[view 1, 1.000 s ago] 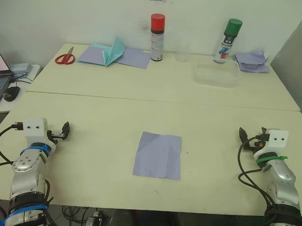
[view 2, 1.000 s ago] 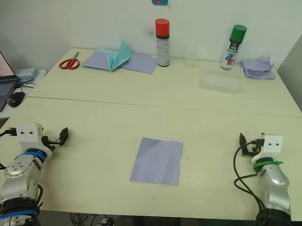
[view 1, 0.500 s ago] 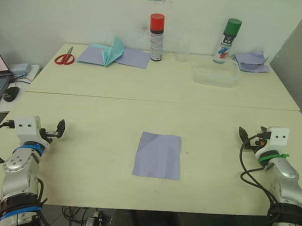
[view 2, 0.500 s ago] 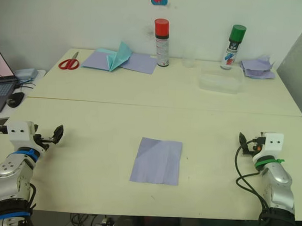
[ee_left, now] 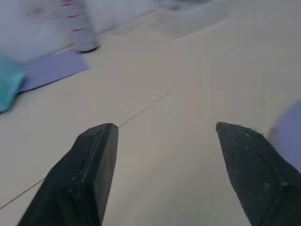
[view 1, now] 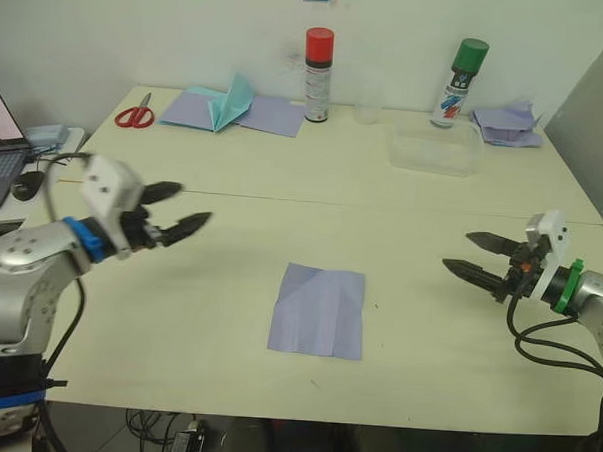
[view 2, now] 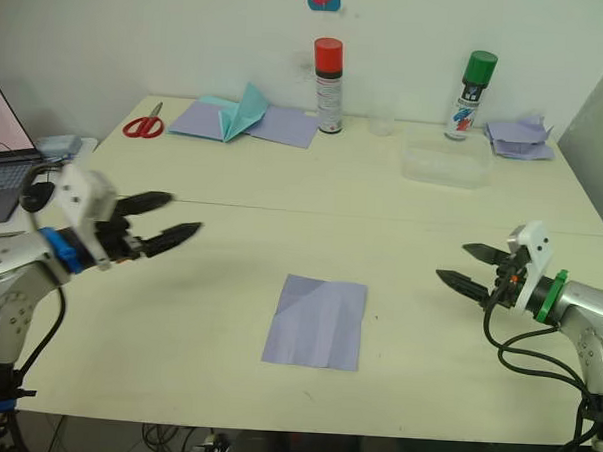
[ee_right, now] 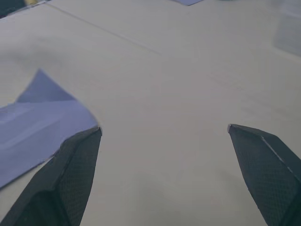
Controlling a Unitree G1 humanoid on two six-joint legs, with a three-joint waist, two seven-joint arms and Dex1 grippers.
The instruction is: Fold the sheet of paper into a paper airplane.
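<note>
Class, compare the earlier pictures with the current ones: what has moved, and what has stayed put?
Both arms swung inward over the table. The left gripper and right gripper now point toward the sheet of paper with fingers open; neither touches it. Nothing was picked up. The paper, scissors and spray cans stayed in place.

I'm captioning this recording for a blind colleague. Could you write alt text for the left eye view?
A creased lavender sheet of paper lies flat on the table, untouched, between the open left gripper and open right gripper. Along the far edge stand two spray cans.
</note>
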